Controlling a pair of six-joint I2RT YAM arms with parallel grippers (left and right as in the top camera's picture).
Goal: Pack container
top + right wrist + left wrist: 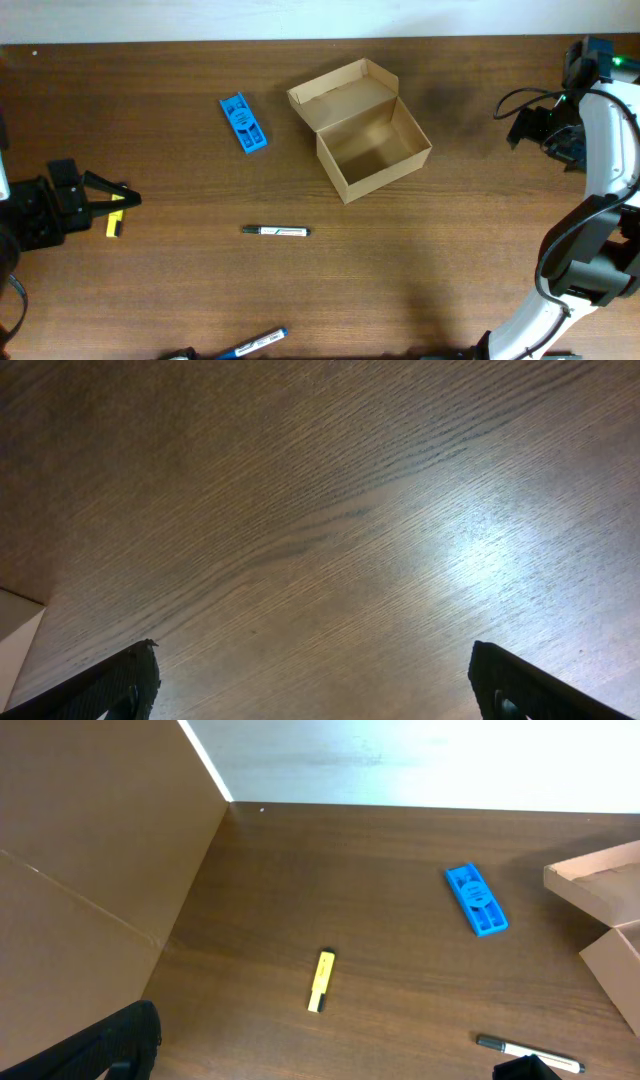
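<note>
Far left of the container [385,176], the left gripper [125,196] hung spread near a yellow marker [320,982]; well right of it, the right gripper [312,652] gaped too.

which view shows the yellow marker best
Left wrist: the yellow marker lies whole and unobstructed on the table. Overhead shows it small and partly covered by the left gripper. Right wrist shows only table, no marker.
</note>
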